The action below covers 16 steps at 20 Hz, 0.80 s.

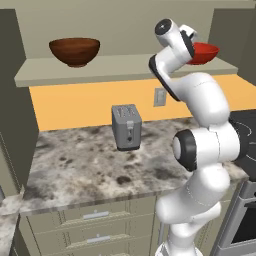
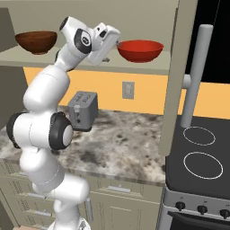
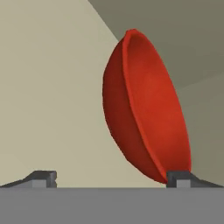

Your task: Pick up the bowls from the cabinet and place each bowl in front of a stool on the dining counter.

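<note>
Hand view shows the glossy red bowl (image 3: 144,109) close ahead and rolled onto its side in the picture, which is only the camera's tilt: the hand is turned so that the jaws stand upright against the bowl's wall. The two finger tips (image 3: 43,178) sit far apart with nothing between them, so the gripper (image 3: 111,179) is wide open and empty; the far tip lies just at the bowl's rim edge, whether touching I cannot tell.

From the right base view, the gripper (image 2: 113,39) is raised to shelf height, just beside the red bowl (image 2: 140,50), which stands upright on the cabinet (image 2: 27,56) shelf board. That sideways approach makes sense, I judge, since the shelf leaves little room to come from above, and pinching the rim needs one finger inside and one outside.

The dark wooden bowl (image 2: 36,41) rests upright well apart at the other end of the same shelf, untouched. A grey toaster (image 1: 126,126) stands on the stone counter (image 1: 75,170) below, beside the stove (image 2: 200,155). Both bowls are still to be carried.
</note>
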Available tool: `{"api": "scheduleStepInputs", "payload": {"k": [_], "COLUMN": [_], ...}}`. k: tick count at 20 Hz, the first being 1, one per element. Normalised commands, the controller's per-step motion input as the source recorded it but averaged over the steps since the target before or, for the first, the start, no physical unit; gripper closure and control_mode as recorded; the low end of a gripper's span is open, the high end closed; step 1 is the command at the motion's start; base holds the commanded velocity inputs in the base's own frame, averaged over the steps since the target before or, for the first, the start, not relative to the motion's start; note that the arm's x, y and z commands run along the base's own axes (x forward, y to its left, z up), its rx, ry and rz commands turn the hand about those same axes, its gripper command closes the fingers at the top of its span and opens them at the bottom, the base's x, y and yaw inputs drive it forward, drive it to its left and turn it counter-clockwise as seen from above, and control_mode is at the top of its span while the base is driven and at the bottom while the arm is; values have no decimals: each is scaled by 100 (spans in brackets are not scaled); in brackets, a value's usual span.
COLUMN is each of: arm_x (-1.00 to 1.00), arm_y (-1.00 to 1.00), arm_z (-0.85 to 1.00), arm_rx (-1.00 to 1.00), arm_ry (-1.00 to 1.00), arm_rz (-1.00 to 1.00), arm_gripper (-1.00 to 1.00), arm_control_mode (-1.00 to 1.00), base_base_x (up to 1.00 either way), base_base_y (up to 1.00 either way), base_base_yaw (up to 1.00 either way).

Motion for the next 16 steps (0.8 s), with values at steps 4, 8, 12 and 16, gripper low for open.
{"api": "scheduleStepInputs", "payload": {"k": [4,8,12,16], "arm_x": [50,43,27,32], "arm_y": [-18,-8,0,0], "arm_z": [0,0,0,-6], "arm_rx": [0,0,0,0], "arm_ry": [6,4,0,4], "arm_rz": [1,2,6,3], "arm_gripper": [-100,-100,-100,-100], "arm_control_mode": [-100,-100,-100,-100], "base_base_x": [0,0,0,0], "base_base_y": [0,0,0,0], "base_base_yaw": [0,0,0,0]}}
